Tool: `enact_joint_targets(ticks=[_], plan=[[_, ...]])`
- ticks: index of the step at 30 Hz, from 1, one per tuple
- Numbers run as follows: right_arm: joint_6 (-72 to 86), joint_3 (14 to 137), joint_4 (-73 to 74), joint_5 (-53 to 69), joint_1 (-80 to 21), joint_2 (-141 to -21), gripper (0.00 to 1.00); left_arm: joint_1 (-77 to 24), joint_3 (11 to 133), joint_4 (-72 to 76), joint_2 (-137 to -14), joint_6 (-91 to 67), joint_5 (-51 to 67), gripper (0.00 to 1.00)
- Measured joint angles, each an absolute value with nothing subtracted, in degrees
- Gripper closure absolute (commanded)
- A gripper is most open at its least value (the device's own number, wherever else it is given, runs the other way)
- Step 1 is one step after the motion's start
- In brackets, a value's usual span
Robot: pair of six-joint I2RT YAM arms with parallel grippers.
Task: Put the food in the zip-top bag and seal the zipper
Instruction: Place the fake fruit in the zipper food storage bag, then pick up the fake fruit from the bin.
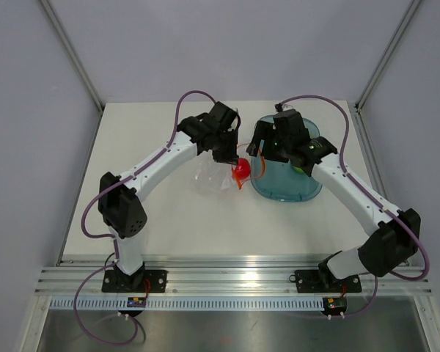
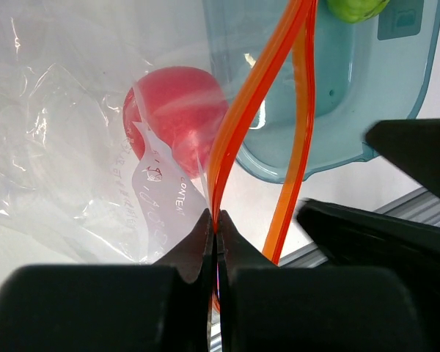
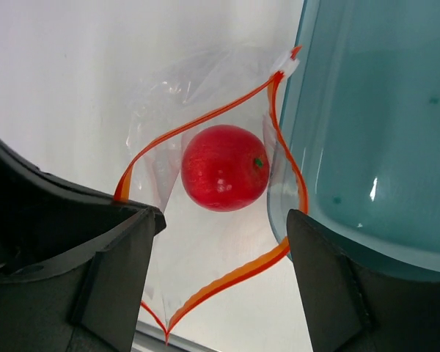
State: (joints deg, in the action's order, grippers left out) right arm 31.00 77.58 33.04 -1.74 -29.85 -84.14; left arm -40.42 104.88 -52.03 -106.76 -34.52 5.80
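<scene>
Holding the bag mouth open, one fruit in

My left gripper [image 2: 216, 229] is pressed together on one lip of the zipper [image 2: 258, 88], pinching the thin orange strip right at the fingertips. The other lip hangs free just to the right of those tips and bows away, so the mouth gapes. Beyond the pinch and to its left lies the bag [image 2: 59, 147], with the red fruit [image 3: 224, 167] already behind its clear wall.

My right gripper [image 3: 226, 224] is spread wide and holds nothing. Seen between its jaws, the open loop of zipper frames the red fruit, and the tray [image 3: 381, 147] sits close beside the right-hand jaw. One green apple [image 2: 356, 7] shows in the tray, past my left tips and up to the right. I cannot find the second one in any view.

Step in hand, as I judge it: fetching the green apples while the left pinch keeps the mouth open.

Risks from here:
- The pinch is narrow and the film is slick. A tug from an apple pushed in could pull the strip out and let the mouth fall shut.
- The free lip lies against the tray edge, so an apple brought across could snag it or fold it inward.
- The bag is light, and a nudge could drag it or roll the red fruit back out.
</scene>
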Motion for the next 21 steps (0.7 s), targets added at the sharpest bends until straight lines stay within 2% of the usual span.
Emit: enact_joint_targets(ticks=[5, 10, 13, 21], plan=[[29.82, 77.08, 34.85, -6.63, -28.51, -78.89, 0.19, -40.42, 104.88, -52.53, -107.00, -34.50, 4.84, 1.00], [27.51, 71.88, 36.25, -9.26, -18.09, -75.90, 0.12, -40.42, 104.88, -52.73, -107.00, -34.37, 4.27, 1.00], [25.50, 70.78, 38.28, -12.08, -14.37, -79.53, 0.09, -40.40, 104.88, -52.69, -107.00, -34.37, 4.27, 1.00], [22.11, 70.65, 38.72, -14.00, -12.56, -91.74, 0.09, -40.42, 104.86, -52.66, -107.00, -34.37, 4.27, 1.00]])
